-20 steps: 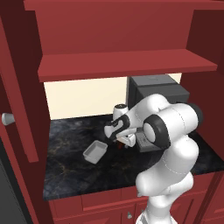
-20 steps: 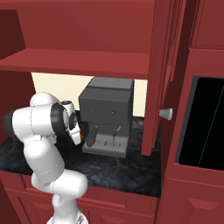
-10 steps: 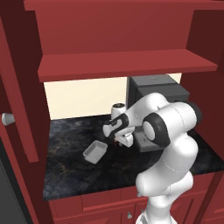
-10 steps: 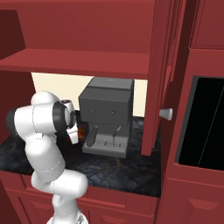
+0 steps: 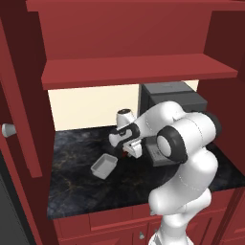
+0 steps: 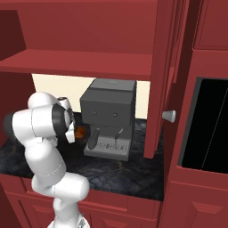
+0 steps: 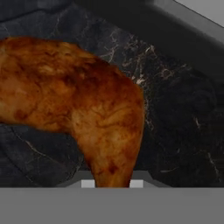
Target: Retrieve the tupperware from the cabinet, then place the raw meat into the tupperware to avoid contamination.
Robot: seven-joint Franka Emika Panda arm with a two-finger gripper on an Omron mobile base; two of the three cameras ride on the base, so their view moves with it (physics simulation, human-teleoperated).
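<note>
The hand (image 5: pixel 127 149) is reaching low over the dark marble desk (image 5: pixel 76 186), just to the left of the large grey machine (image 6: pixel 109 116). The raw meat (image 7: pixel 78 105) is lying directly before the hand camera on the desk surface, its narrow end pointing down between the fingers; whether the fingers are actually gripping it cannot be told. The tupperware (image 5: pixel 104 165) is sitting tilted on the desk, just to the left of the hand and apart from the meat. The cabinet (image 5: pixel 129 43) is hanging above with its shelf exposed.
</note>
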